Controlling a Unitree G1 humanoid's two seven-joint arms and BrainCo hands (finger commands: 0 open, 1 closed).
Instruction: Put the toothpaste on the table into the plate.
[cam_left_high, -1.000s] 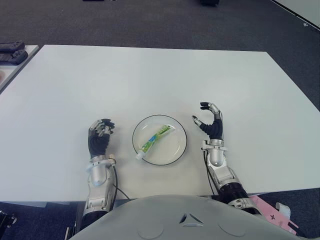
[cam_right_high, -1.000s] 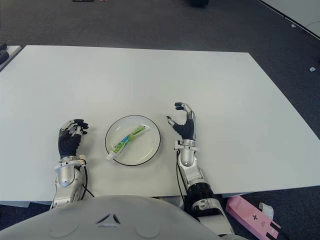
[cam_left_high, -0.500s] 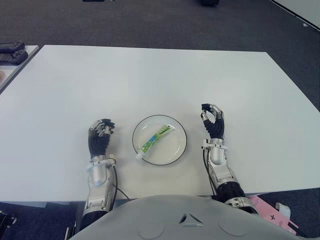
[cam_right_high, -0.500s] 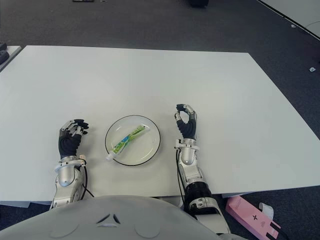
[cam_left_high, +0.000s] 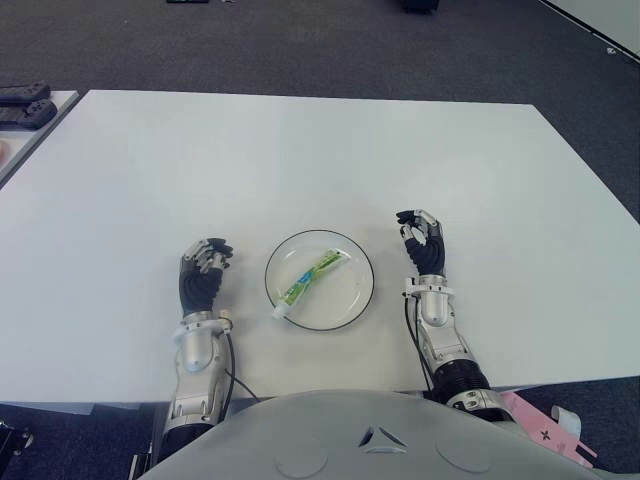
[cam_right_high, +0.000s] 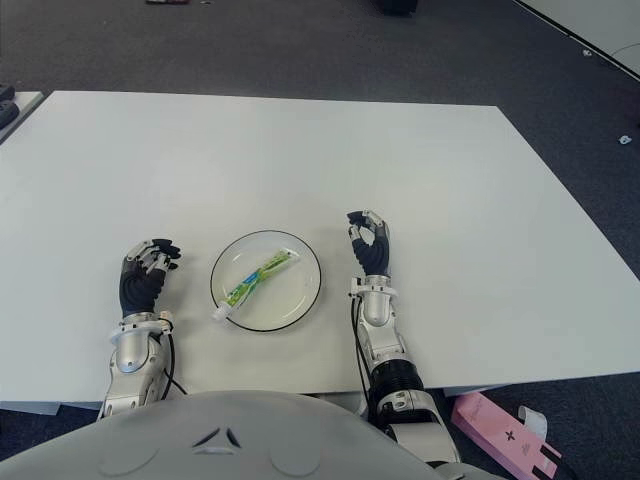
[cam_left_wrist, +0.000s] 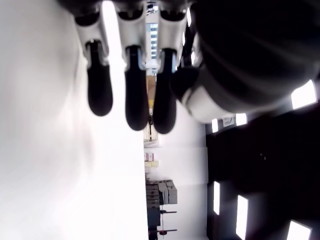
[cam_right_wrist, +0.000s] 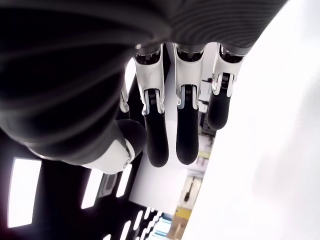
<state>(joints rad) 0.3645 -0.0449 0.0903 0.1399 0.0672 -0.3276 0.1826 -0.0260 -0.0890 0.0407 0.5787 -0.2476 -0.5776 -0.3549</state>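
A green and white toothpaste tube (cam_left_high: 312, 275) lies slantwise inside the round white plate (cam_left_high: 346, 297), its cap end near the rim closest to me. My right hand (cam_left_high: 422, 245) stands upright just right of the plate, apart from it, its fingers (cam_right_wrist: 158, 136) curled in toward the thumb and holding nothing. On the other side of the plate is my left hand (cam_left_high: 203, 275), its fingers (cam_left_wrist: 136, 97) bent over with the thumb tucked close, also holding nothing.
The white table (cam_left_high: 300, 160) stretches wide beyond the plate. Dark objects (cam_left_high: 22, 104) sit on a neighbouring surface at the far left. A pink box (cam_right_high: 503, 432) lies on the floor past the table's near right corner.
The right hand's fingers, spread one second ago, have curled in to the thumb, and the hand has shifted slightly. The toothpaste, the plate and the left hand have stayed put.
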